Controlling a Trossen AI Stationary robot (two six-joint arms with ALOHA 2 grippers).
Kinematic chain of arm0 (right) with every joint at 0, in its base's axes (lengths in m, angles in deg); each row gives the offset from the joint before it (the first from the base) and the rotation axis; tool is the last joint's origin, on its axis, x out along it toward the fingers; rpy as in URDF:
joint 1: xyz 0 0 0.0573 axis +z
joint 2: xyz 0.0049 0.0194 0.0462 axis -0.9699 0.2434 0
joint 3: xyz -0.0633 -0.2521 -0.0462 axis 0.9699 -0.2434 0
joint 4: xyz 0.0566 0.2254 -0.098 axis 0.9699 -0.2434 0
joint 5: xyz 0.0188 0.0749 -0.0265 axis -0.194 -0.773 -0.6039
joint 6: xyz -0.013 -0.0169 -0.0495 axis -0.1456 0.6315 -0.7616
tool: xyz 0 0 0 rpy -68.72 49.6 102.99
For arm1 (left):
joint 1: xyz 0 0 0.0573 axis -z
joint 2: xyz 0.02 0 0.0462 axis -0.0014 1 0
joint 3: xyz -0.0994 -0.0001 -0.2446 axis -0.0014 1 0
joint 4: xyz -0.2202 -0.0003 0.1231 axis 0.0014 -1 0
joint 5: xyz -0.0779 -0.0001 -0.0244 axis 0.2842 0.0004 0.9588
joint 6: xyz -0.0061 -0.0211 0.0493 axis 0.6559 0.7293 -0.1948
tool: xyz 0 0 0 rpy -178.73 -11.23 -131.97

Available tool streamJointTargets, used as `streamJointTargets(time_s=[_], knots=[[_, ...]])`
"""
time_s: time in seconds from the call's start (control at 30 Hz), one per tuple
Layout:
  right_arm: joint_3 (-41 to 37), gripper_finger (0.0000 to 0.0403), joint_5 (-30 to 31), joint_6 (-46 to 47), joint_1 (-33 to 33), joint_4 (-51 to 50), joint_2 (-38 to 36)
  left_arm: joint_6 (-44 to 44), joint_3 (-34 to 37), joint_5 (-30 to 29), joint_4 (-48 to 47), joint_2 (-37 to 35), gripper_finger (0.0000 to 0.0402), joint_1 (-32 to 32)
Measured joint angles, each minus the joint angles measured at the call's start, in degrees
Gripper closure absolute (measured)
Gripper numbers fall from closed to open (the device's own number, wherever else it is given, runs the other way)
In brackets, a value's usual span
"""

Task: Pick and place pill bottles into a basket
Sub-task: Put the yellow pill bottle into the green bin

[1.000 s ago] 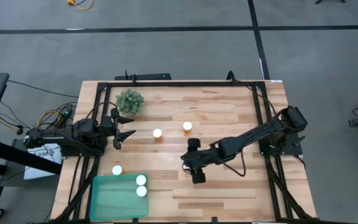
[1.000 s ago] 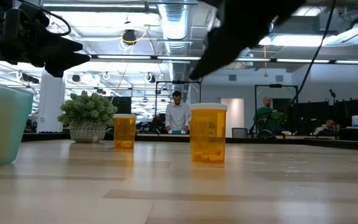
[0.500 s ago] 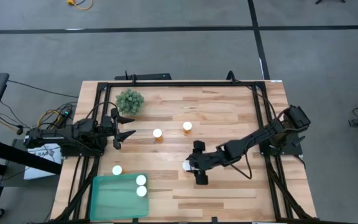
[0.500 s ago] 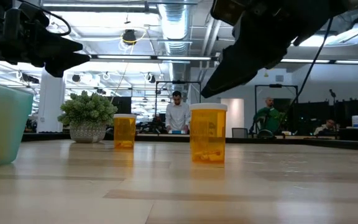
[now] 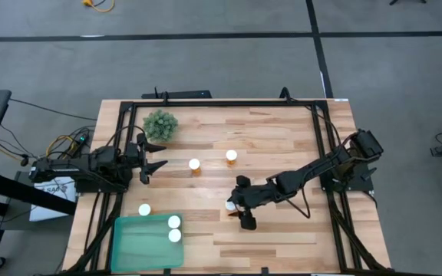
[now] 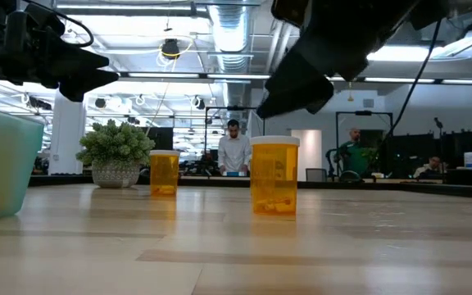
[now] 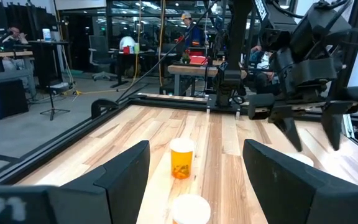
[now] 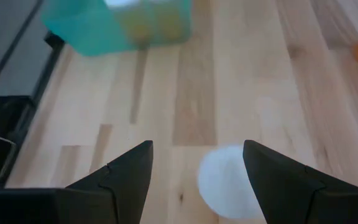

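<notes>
The right pincer [image 5: 241, 206] hangs spread above a bottle [image 5: 229, 205]; closing off-centre could tip it before it reaches the basket [image 5: 126, 249].

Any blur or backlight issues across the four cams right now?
Right wrist view: the basket and white cap are smeared. Low view: bright ceiling lights leave the right gripper a black silhouette; the near bottle is sharp. High and left wrist views: evenly lit, clear.
</notes>
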Motion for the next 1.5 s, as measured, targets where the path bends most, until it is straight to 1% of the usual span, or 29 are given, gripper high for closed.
streamJointTargets(time_s=[0.17,0.3,0.37,0.43,0.57,0.73,0.83,1.0,1.1,1.2,1.5], knots=[[0.04,0.0158,-0.62,-0.87,-0.37,7.37,0.0,0.29,0.02,0.0,0.0,0.01,0.0153,0.0],[0.07,0.0158,-2.55,-0.46,-1.1,13.15,0.0,0.0,0.02,0.0,0.0,0.0,0.0153,-0.01],[0.07,0.0158,-2.74,-0.22,-1.47,17.96,0.02,0.33,0.0,0.0,0.0,0.02,0.0153,-0.02],[0.11,0.0158,-2.76,1.96,-2.11,22.46,0.02,0.26,0.02,0.0,0.0,0.02,0.0153,0.0],[0.13,0.0158,-2.99,1.68,-3.81,27.86,0.04,0.09,0.02,0.0,0.0,0.02,0.0153,-0.01],[0.11,0.0159,-7.45,-1.13,-5.87,26.53,0.04,0.0,0.0,0.0,0.0,0.01,0.0153,0.0],[0.11,0.0158,-7.41,-3.63,-6.26,23.61,0.07,0.2,0.02,0.0,0.0,0.02,0.0153,0.0],[0.09,0.0158,-7.48,-4.04,-6.74,22.25,0.09,0.09,0.01,0.0,0.0,0.01,0.0153,-0.01],[0.11,0.0158,-7.52,-6.48,-6.74,20.37,0.09,0.18,0.02,0.0,0.0,0.0,0.0153,0.0],[0.09,0.0158,-7.81,-7.0,-6.74,18.33,0.09,0.19,0.02,0.0,0.0,0.02,0.0153,0.0],[0.09,0.0158,-7.26,-8.49,-7.55,17.68,0.09,-0.03,0.01,0.0,0.0,0.0,0.0153,0.0]])
